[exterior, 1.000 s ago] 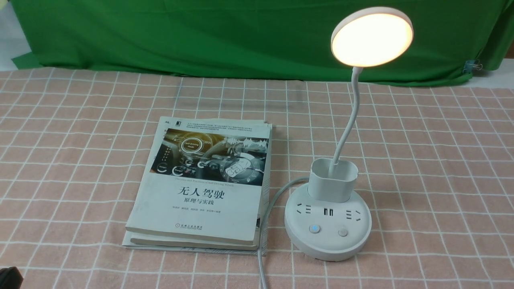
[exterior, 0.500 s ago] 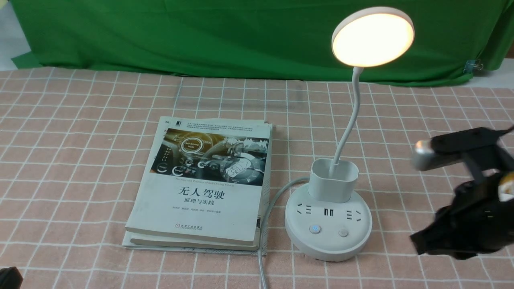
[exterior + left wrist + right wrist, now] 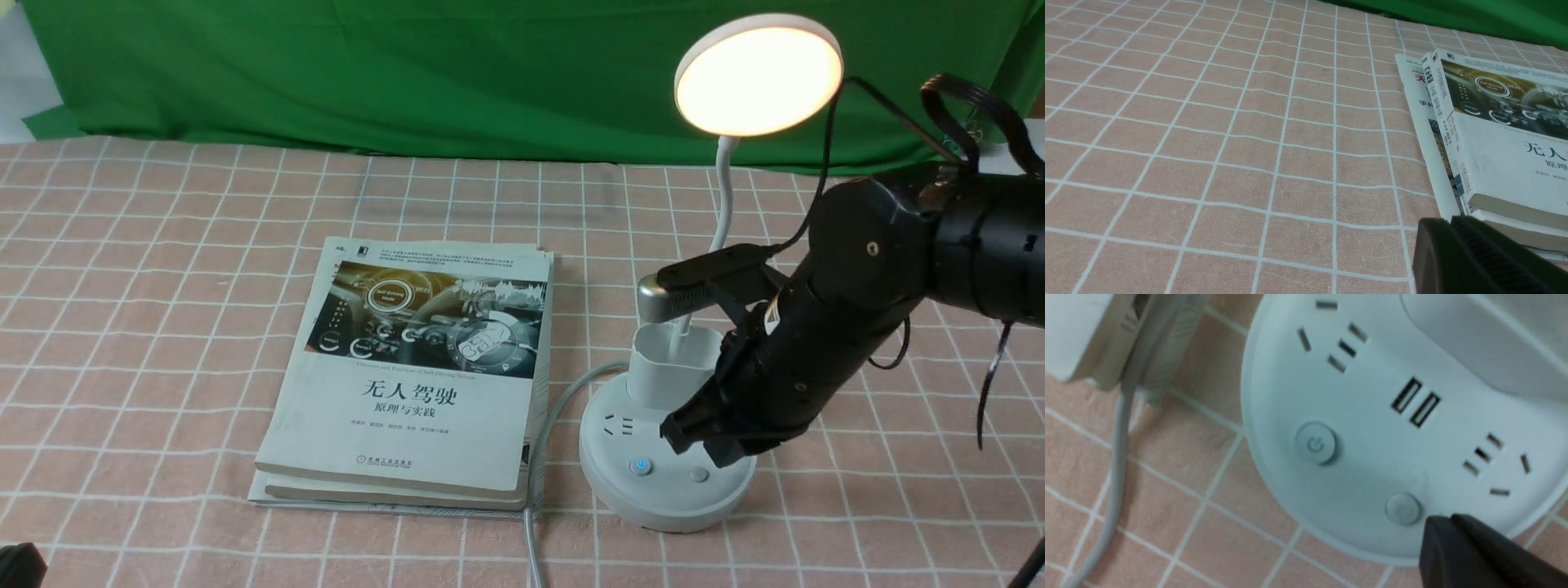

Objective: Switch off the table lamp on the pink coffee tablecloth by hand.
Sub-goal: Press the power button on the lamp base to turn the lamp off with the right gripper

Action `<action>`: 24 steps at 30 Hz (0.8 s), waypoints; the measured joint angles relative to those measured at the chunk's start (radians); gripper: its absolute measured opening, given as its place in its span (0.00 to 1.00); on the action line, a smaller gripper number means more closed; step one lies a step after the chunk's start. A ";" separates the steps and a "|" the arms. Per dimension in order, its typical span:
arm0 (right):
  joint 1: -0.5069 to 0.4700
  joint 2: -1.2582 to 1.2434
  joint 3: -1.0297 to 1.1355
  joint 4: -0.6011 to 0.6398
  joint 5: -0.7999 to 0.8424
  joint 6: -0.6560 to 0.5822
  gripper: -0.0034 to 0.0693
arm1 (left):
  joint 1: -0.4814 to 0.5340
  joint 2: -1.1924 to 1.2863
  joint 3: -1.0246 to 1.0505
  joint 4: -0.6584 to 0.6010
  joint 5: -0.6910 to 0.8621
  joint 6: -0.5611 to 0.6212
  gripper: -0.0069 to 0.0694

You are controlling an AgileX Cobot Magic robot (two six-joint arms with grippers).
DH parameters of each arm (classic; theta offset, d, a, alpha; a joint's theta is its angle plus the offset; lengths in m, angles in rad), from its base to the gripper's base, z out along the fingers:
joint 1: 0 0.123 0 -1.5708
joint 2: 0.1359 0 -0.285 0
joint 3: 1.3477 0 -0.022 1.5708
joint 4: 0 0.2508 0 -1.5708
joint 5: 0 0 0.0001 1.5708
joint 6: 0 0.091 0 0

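Note:
The white table lamp stands on the pink coffee tablecloth, and its disc head glows. On its round base sit a blue-lit power button and a plain button. My right gripper, the hand, hangs shut just over the base's right half and hides part of the cup holder. In the right wrist view its tips sit right beside the plain button, away from the power button. My left gripper is shut and holds nothing, well above the cloth.
A stack of white books lies left of the lamp, close to the left gripper in the wrist view. The lamp's grey cable runs between books and base to the front edge. A green backdrop hangs behind.
My right arm came in from the right edge and moved left and down, over the lamp base. The lamp stays lit. The left gripper has not moved.

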 joint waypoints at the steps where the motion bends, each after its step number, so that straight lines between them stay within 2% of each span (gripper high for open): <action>1: 0.000 0.005 -0.009 0.008 0.000 -0.004 0.10 | 0.000 0.000 0.000 0.000 0.000 0.000 0.10; 16: 0.000 0.109 -0.043 0.032 0.005 -0.028 0.10 | 0.000 0.000 0.000 0.000 0.000 0.000 0.10; 24: 0.000 0.059 -0.040 0.032 0.018 -0.029 0.10 | 0.000 0.000 0.000 0.000 0.000 0.000 0.10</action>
